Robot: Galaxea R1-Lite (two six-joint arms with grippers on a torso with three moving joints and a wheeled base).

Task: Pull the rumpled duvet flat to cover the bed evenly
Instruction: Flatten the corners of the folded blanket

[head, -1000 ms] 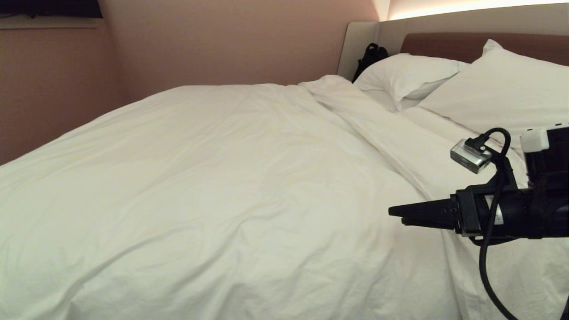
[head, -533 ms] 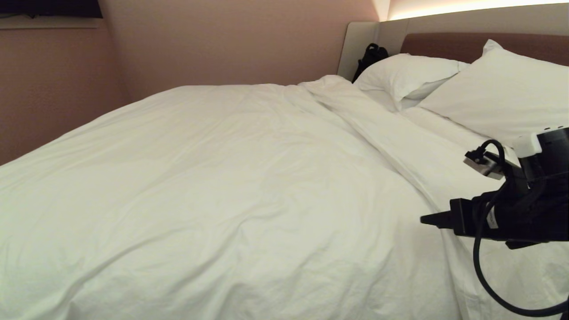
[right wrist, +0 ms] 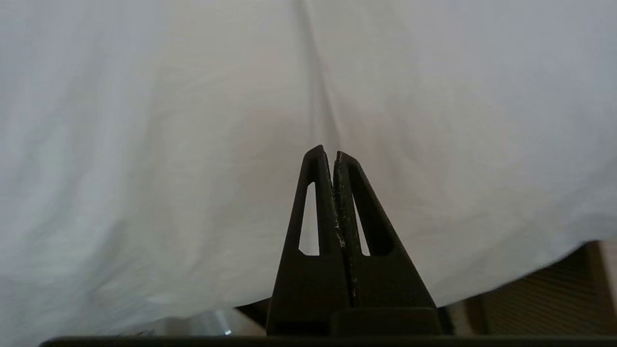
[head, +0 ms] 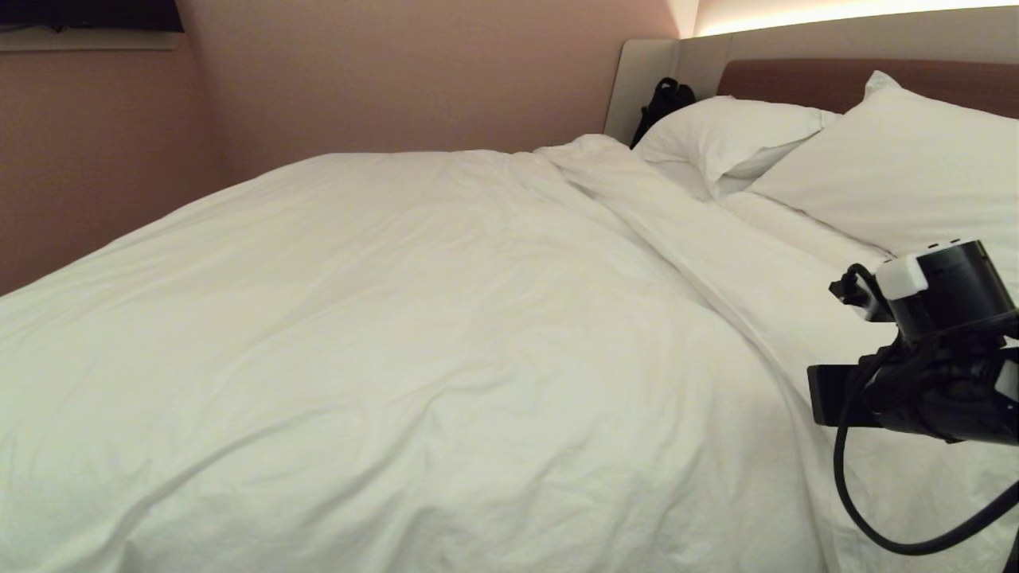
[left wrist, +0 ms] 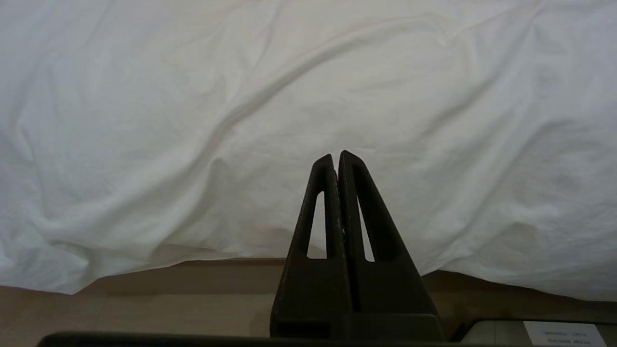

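Observation:
The white duvet (head: 414, 318) lies spread over the bed (head: 796, 79), softly creased, with a long fold running toward the pillows. My right arm (head: 939, 374) hovers low over the duvet's near right part. In the right wrist view, the right gripper (right wrist: 333, 150) is shut with nothing in it, pointing at the duvet (right wrist: 168, 120). The left gripper (left wrist: 336, 155) is also shut and empty. It is parked facing the duvet's hanging edge (left wrist: 193, 120) just above the floor.
Two plump white pillows (head: 732, 127) (head: 899, 167) lean at the brown headboard. A black bag (head: 665, 99) sits in the corner behind them. A pinkish wall (head: 95, 159) runs along the bed's far side. Wooden floor (left wrist: 144, 308) shows under the duvet's edge.
My right arm has drawn back to the right across the duvet and its wrist has rolled, so its fingers no longer stick out leftward in the head view. The duvet lies as before.

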